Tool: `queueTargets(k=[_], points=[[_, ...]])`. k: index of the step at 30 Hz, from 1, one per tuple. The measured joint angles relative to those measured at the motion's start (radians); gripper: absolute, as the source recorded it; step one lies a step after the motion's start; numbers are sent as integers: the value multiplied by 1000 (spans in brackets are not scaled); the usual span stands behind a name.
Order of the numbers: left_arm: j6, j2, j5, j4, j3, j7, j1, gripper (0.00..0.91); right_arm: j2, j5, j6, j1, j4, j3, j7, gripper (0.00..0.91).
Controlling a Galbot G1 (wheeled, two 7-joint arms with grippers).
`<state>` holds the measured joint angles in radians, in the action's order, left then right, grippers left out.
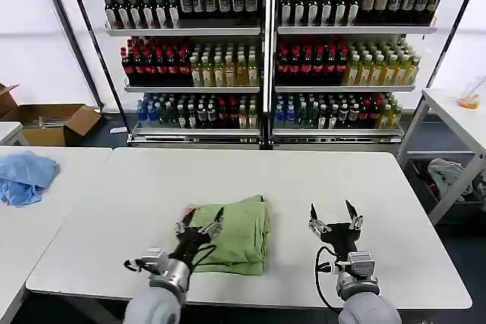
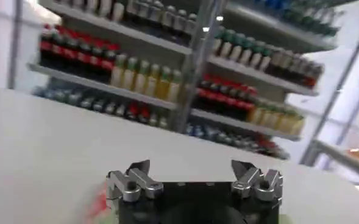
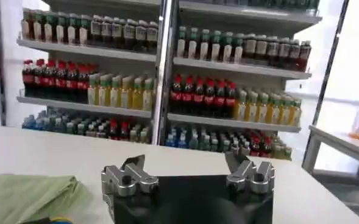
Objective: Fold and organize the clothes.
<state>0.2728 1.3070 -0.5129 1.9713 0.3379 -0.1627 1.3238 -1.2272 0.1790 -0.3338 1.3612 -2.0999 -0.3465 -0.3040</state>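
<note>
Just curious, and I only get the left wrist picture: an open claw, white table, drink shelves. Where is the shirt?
Observer: In the head view the shirt lies folded in a green bundle near the front edge of the table.
Operator: So where is this claw of mine?
Observer: The left gripper is over the shirt's left edge, holding nothing.
Operator: And the other arm?
Observer: The right gripper is open too, above bare table to the right of the shirt and apart from it.
</note>
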Motion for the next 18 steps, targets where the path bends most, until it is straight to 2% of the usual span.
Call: queueTargets(k=[8, 18], points=[[27, -34, -19, -19, 65, -22, 30, 907, 6, 0, 0, 6, -4, -9, 0, 907], [86, -37, -96, -67, 57, -11, 21, 907, 1, 0, 0, 9, -9, -19, -1, 907]])
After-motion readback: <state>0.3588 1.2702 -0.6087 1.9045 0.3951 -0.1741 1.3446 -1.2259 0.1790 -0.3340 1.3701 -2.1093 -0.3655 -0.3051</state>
